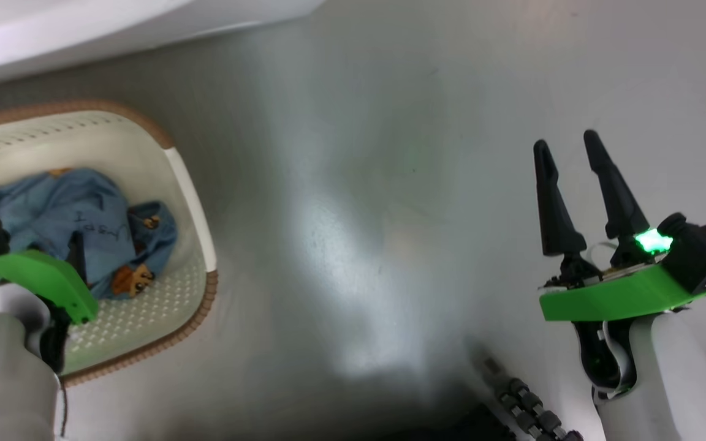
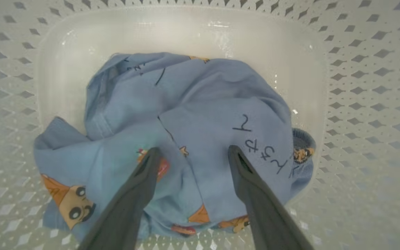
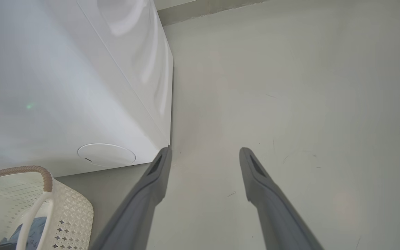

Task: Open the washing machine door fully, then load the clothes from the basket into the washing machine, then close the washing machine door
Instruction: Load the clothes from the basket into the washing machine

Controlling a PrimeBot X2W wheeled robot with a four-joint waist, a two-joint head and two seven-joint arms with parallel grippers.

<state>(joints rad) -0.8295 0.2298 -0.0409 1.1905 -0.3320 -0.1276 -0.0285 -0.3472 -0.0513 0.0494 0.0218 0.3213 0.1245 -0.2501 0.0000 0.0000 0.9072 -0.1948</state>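
Dark scrawl (image 2: 267, 151) on clothes (image 2: 193, 104) in basket (image 2: 359, 86) illegible; left hand (image 2: 191, 152), right hand (image 3: 203, 152) agape.

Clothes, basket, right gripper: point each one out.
clothes (image 2: 193, 114), left wrist view, middle of the blue bundle.
basket (image 1: 144, 309), head view, bare perforated wall.
right gripper (image 1: 565, 139), head view, midway between fingertips.

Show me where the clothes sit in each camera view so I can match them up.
Head view: clothes at left, inside the basket.
Left wrist view: centre, on the basket floor ahead of the open left gripper.
Right wrist view: blue sliver at bottom left, inside the basket.
Shared landmark: the basket's perforated cream wall.
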